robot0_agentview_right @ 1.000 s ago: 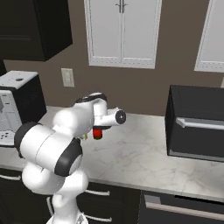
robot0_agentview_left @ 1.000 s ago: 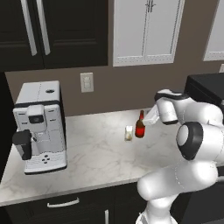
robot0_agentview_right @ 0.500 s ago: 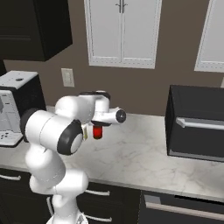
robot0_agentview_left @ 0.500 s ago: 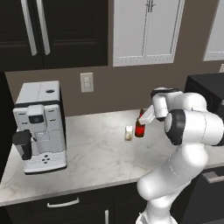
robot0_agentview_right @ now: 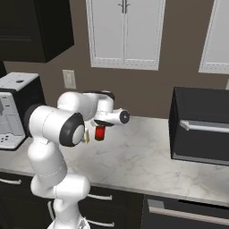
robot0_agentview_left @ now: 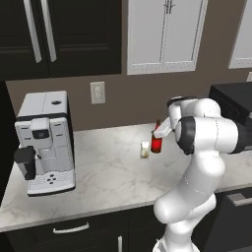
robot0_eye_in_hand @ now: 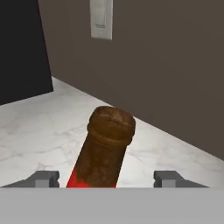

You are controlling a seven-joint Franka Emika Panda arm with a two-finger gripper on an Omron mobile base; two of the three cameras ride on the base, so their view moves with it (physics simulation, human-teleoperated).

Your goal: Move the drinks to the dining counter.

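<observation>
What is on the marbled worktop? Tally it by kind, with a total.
Bottles: 1, the red bottle
Glasses: 1, the small whitish glass
Coffee machines: 1, the coffee machine
Black ovens: 1, the black oven
Total: 4

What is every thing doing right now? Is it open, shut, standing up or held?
Red bottle: upright on the marbled worktop, corked, between the fingertips, not yet gripped.
Small glass: upright beside the bottle.
Gripper: jaws apart around the bottle.
Coffee machine: standing on the worktop.
Upper cabinet doors: shut.
</observation>
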